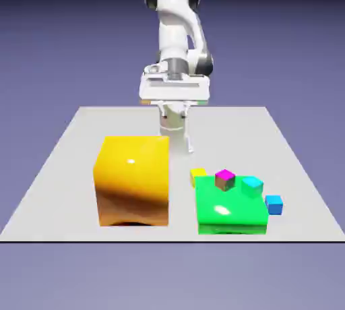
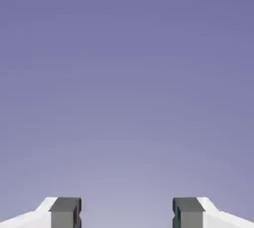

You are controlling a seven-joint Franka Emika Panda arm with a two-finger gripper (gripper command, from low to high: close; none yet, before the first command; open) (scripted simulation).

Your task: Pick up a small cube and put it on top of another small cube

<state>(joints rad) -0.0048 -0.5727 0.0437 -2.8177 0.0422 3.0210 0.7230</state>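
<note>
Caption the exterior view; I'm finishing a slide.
Open Franka Panda gripper above a table with two big blocks and four small cubes.

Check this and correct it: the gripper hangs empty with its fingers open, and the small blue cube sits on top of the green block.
Wrong on the blue cube: the exterior view shows it on the table, beside the green block. The rest stands.
</note>
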